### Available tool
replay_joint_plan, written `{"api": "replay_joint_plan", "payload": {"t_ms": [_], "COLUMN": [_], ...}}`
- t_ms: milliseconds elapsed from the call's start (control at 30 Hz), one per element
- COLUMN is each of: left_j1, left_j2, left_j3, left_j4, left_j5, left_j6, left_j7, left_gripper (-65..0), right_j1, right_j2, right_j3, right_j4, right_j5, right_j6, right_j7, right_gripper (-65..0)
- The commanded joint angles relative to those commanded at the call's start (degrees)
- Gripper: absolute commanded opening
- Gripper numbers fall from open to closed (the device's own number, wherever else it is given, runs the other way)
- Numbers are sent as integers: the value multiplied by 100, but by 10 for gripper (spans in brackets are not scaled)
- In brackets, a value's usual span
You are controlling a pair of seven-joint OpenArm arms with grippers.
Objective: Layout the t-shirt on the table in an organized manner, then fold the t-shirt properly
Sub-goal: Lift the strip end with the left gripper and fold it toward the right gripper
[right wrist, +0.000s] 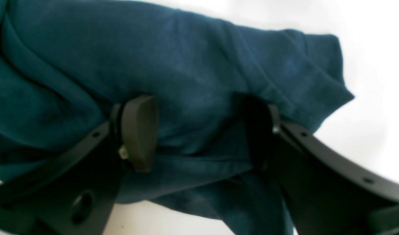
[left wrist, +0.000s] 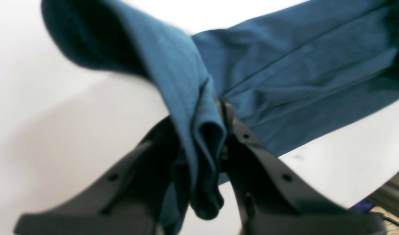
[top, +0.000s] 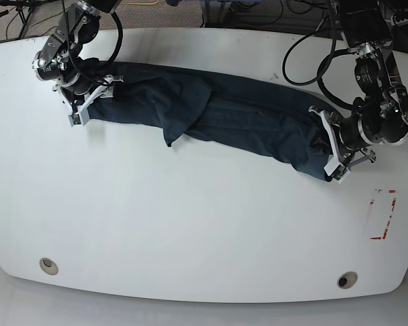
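- The navy t-shirt (top: 217,115) lies stretched in a long rumpled band across the upper half of the white worktop (top: 190,224), running from the upper left of the base view down toward the right middle.
- One loose fold of the cloth hangs down to a point near the middle of the band, just left of centre.
- The right gripper (top: 88,102) sits at the upper-left end of the band. In the right wrist view its fingers (right wrist: 139,132) stand well apart, with a thick bunch of the shirt (right wrist: 192,81) filling the space between them; whether they press on the cloth I cannot tell.
- A hemmed edge, seemingly a sleeve, juts toward the upper right of that wrist view.
- The left gripper (top: 336,151) is at the lower-right end of the band in the base view. In the left wrist view its fingers (left wrist: 251,153) are drawn close together on a narrow gathered fold of the shirt (left wrist: 199,124), which passes between them and hangs toward the bottom of the frame.
- Beyond that fold, the rest of the shirt stretches off to the upper right of the left wrist view.
- A red-and-white tape rectangle (top: 381,214) lies on the worktop at the right, below the left gripper and apart from the shirt.
- Two round grey grommet holes sit near the bottom edge, one at the lower left (top: 48,265) and one at the lower right (top: 346,279).
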Motion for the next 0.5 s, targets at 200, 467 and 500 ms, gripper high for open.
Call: {"api": "replay_joint_plan", "payload": {"t_ms": [200, 467, 500], "left_j1": [-26, -18, -18], "left_j2": [466, 853, 853], "left_j3": [369, 985, 1046], "left_j4": [-26, -35, -35], "left_j5": [0, 18, 18], "left_j6": [0, 0, 0], "left_j7": [0, 0, 0], "left_gripper": [-603, -601, -601], "right_j1": [0, 9, 9], "right_j2": [0, 0, 0], "right_j3": [0, 0, 0], "right_j4": [0, 0, 0], "right_j5": [0, 0, 0], "right_j6": [0, 0, 0], "right_j7": [0, 0, 0], "right_gripper": [-250, -250, -250]}}
